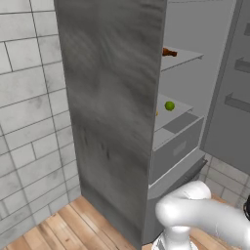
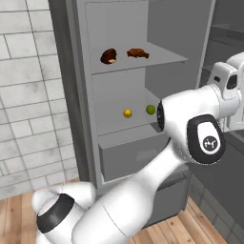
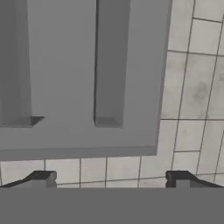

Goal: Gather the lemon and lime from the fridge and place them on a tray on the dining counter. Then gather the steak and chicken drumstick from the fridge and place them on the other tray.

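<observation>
Two fingertips of the hand (image 3: 111, 177) stand wide apart, gripping nothing, facing the fridge (image 2: 143, 71) door's inner panel. Lemon (image 2: 127, 113) and lime (image 2: 150, 109) rest on a shelf well apart from the hand.

The fridge (image 2: 157, 33) stands open, exposing two grey inner shelves above a drawer (image 2: 136, 159). The upper shelf (image 2: 164, 58) carries two brown food items, probably the steak (image 2: 109, 56) and chicken drumstick (image 2: 137, 53). The lower shelf (image 2: 114, 127) carries the lemon (image 2: 127, 113) and lime (image 2: 150, 109), apart.
</observation>
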Robot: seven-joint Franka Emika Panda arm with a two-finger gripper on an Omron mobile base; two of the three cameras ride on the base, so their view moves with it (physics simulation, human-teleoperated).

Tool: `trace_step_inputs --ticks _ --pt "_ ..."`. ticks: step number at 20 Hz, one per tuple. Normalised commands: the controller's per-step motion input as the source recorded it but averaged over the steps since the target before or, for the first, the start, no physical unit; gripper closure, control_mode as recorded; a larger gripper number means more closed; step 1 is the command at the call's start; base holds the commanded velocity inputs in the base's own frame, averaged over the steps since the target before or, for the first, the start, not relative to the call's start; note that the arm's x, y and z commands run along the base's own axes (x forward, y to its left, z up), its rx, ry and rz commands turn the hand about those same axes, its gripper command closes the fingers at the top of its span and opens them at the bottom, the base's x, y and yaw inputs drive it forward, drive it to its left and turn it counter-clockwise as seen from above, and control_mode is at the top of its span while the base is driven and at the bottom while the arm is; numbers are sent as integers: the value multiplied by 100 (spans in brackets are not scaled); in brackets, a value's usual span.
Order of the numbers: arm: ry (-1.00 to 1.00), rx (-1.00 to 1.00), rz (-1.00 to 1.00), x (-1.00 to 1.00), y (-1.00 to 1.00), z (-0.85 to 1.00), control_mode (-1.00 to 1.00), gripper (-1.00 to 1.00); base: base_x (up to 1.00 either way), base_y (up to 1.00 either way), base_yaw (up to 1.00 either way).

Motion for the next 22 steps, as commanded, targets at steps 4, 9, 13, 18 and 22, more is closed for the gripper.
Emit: trace_step_inputs --ticks 4,9,13,18,22 --pt "6 -4 4 -10 100 1 -100 -100 0 0 0" --pt "7 -4 1 0 100 0 -100 -100 0 0 0" --pt "3 0 0 -1 100 -12 -100 -100 0 0 0" --pt "-5 26 0 -5 84 -43 -100 -100 0 0 0" --pt "-6 41 1 0 64 -35 -100 -100 0 0 0"
